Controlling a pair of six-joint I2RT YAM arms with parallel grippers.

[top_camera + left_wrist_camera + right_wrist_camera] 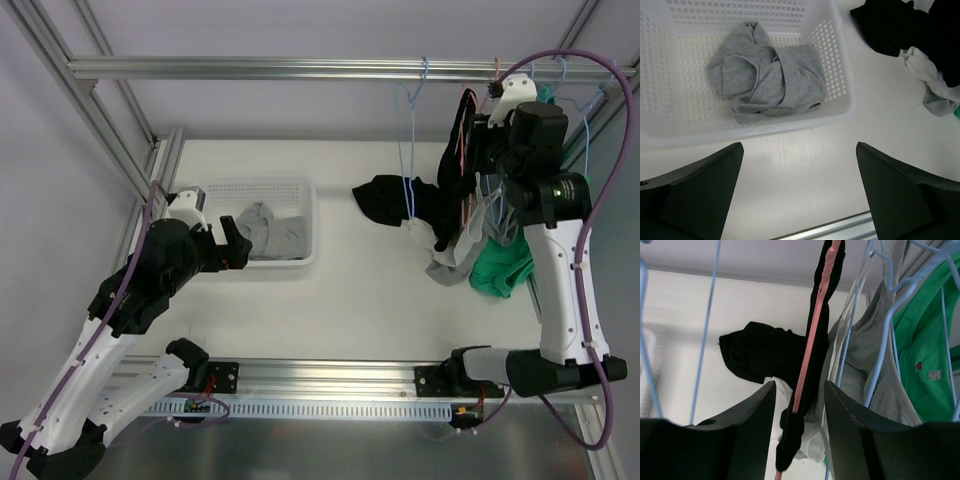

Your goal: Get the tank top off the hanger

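Note:
A black tank top point(816, 365) hangs by its strap on a pink hanger point(805, 371) from the top rail, and its lower part pools on the table point(392, 198). My right gripper point(800, 385) is raised to it. Its jaws stand one on each side of the hanger and strap, with a narrow gap on both sides, so they are open. From above, the right gripper point(478, 150) sits against the black tank top point(466, 130). My left gripper point(800, 165) is wide open over bare table in front of the basket point(845, 75), holding nothing.
The white basket point(300, 190) holds a crumpled grey garment point(765, 75). An empty blue hanger point(410, 150) hangs left of the pink one. Grey point(875, 355) and green point(922, 340) garments hang on blue hangers to the right. A white cloth point(930, 75) lies by the black pile.

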